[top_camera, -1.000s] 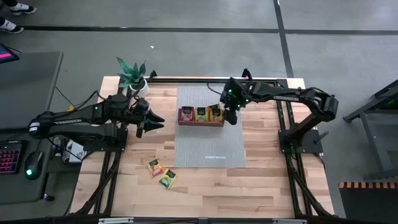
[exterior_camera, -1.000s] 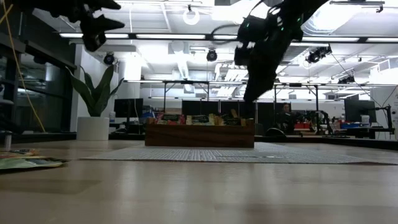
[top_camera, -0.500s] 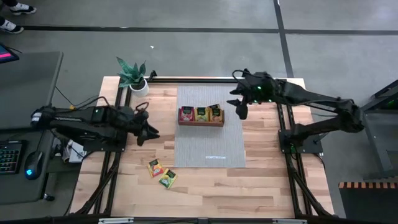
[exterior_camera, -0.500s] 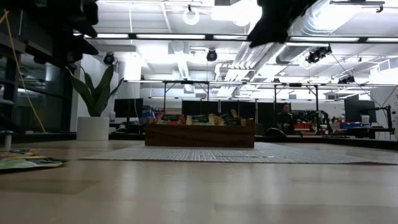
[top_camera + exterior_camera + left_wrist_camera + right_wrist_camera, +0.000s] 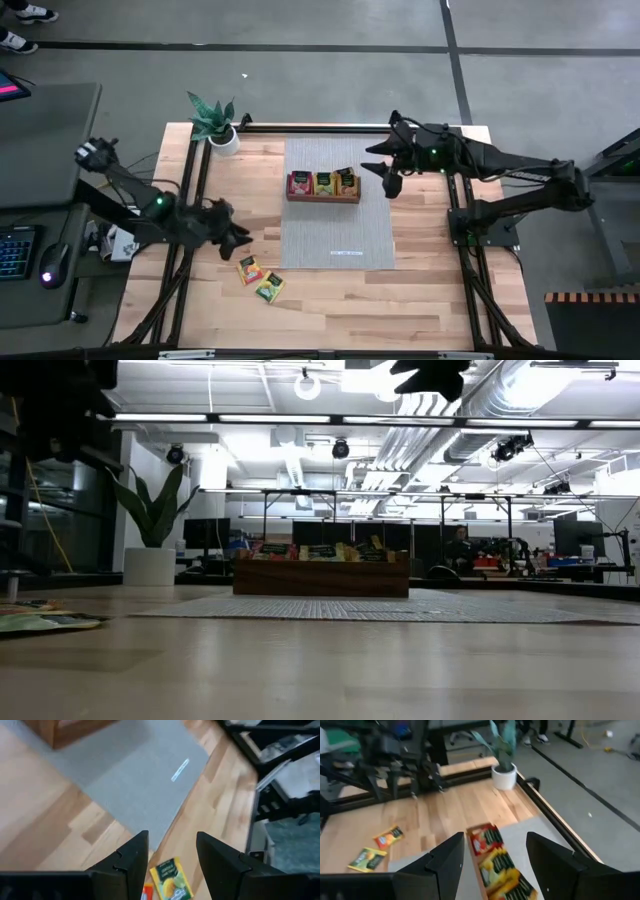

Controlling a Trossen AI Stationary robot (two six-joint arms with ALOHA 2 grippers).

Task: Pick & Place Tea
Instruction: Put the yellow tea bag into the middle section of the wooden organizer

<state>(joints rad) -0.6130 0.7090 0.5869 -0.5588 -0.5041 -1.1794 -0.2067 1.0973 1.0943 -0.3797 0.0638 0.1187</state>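
left gripper (image 5: 238, 240) released, empty | nearer arm to 2 loose tea packets (image 5: 259, 279), probably just beyond its tips | right gripper (image 5: 388, 178) released beside tray (image 5: 323, 197)

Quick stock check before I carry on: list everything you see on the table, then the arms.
Tray: one, brown wood, on the mat, far side; red, yellow and green tea packets stand in it.
Loose packets: two, yellow-orange and yellow-green, flat on bare wood near the left front.
Mat: one, grey, table centre.
Plant: one, green in a white pot, far left corner.
Left gripper: open, empty, above the loose packets.
Right gripper: open, empty, right of the tray.
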